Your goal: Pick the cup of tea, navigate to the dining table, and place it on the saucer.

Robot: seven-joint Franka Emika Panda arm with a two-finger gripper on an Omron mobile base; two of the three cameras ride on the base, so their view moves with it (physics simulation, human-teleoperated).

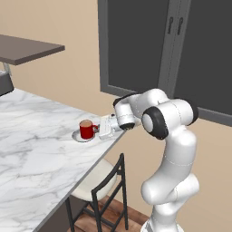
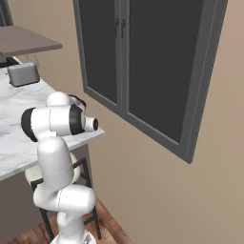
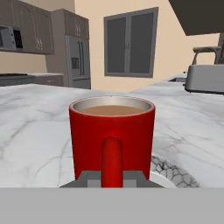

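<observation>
In the hand view the gripper (image 3: 112,177) sits lowest and nearest, its two dark finger tips pressed against either side of the handle of the cup of tea (image 3: 112,133), so the jaws are clamped on that handle. The cup stands upright, its long axis vertical and its open mouth facing up, with light brown tea level below the rim; the handle points straight back toward the hand (in the left base view that is toward the bench edge and the arm). Under the cup lies the saucer (image 3: 173,176), a pale rim showing to the right of the cup's base. In the left base view the cup of tea (image 1: 86,129) rests on the saucer (image 1: 78,136) near the corner of the marble bench (image 1: 31,149), with the gripper (image 1: 100,130) reaching in level from the right. A dark-framed chair (image 1: 106,186) with a pale seat stands under the bench edge. Farther off, a toaster (image 3: 204,78) sits on the bench, and beyond it a dark window (image 3: 130,43) is set in the beige wall.
</observation>
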